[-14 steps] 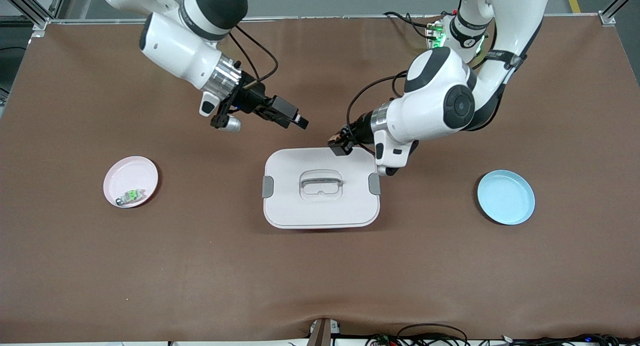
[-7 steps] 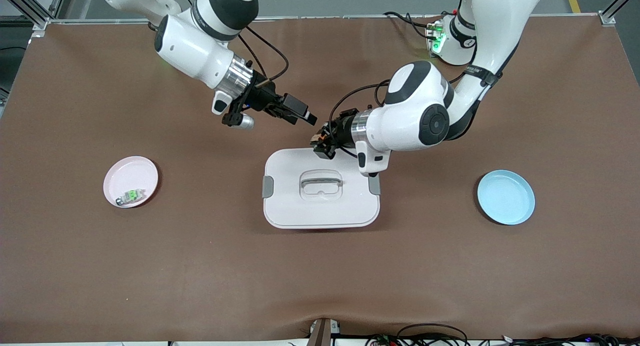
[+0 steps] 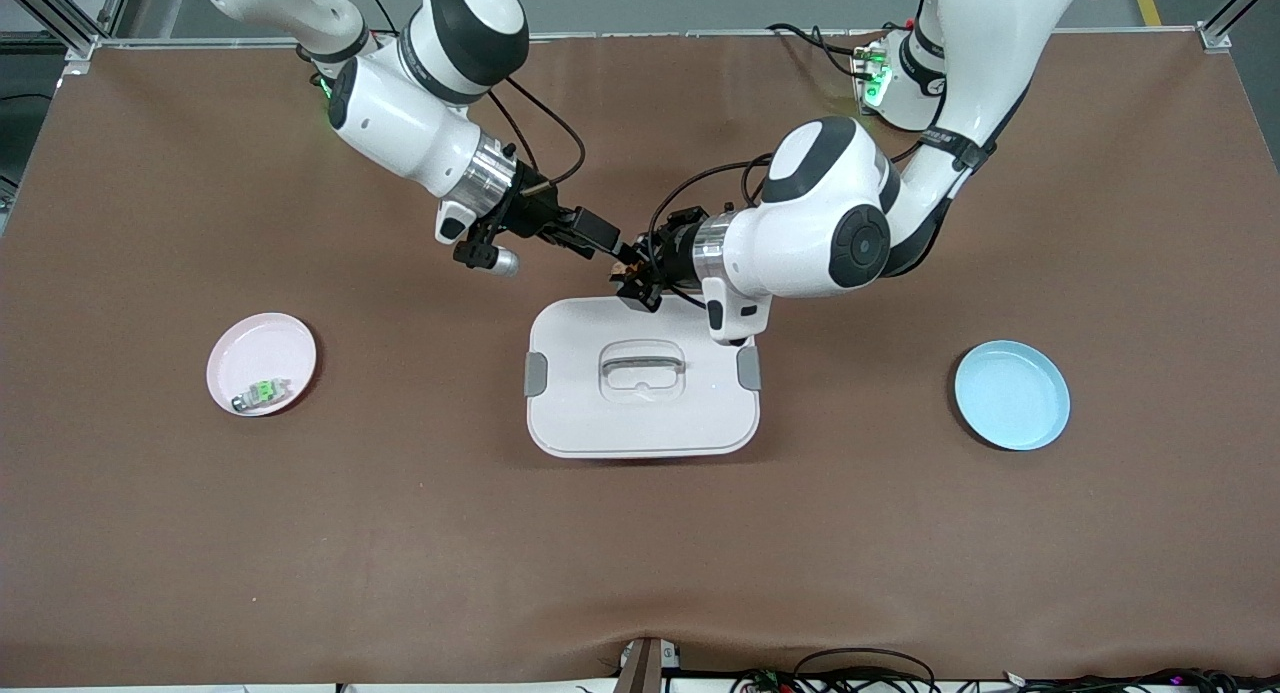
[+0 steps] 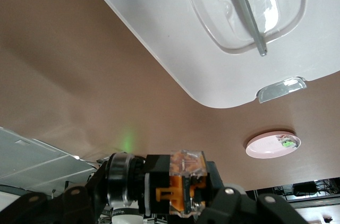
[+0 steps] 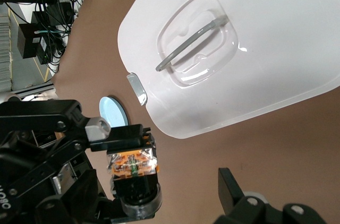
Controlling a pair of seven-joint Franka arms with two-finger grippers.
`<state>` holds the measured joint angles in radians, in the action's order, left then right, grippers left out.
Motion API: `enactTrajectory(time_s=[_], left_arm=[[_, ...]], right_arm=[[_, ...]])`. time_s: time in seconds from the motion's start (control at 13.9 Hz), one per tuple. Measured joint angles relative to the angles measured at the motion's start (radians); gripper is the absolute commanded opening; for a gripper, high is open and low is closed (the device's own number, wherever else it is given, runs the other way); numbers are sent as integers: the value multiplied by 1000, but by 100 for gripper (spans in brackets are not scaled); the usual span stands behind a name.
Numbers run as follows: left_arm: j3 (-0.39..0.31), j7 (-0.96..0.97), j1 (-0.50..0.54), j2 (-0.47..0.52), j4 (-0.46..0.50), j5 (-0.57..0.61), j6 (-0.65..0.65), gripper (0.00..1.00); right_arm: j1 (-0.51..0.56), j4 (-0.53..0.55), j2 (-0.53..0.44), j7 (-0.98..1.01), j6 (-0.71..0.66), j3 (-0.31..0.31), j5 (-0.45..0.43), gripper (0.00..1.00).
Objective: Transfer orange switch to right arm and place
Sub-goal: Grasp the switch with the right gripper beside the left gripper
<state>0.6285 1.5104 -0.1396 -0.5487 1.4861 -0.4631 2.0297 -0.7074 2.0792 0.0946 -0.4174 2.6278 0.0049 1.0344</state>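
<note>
A brown mat (image 3: pixel 640 553) covers the table, rippled along the edge nearest the front camera, where cables trail. Mid-table sits a white lidded box (image 3: pixel 642 403), with a pink plate (image 3: pixel 262 348) toward the right arm's end and a blue plate (image 3: pixel 1012 395) toward the left arm's. Above the box's upper edge, the left gripper (image 3: pixel 632 278) is clamped on the orange switch (image 4: pixel 183 188). The right gripper (image 3: pixel 608 243), fingers spread, is just beside it. Metal framing borders the table.
</note>
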Motion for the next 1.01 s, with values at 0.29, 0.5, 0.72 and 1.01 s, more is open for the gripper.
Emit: enactTrajectory(time_s=[0.29, 0.5, 0.72, 1.01], left_arm=[[10, 29, -6, 0, -2, 0, -1, 0], [10, 45, -15, 0, -2, 0, -1, 0], [10, 51, -24, 0, -15, 0, -1, 0], [10, 54, -25, 0, -19, 0, -1, 0]], right_arm=[[-19, 0, 2, -2, 12, 0, 1, 100], [-32, 0, 7, -2, 21, 0, 1, 100], [-33, 0, 10, -2, 24, 0, 1, 93], [-33, 0, 10, -2, 26, 0, 1, 72]])
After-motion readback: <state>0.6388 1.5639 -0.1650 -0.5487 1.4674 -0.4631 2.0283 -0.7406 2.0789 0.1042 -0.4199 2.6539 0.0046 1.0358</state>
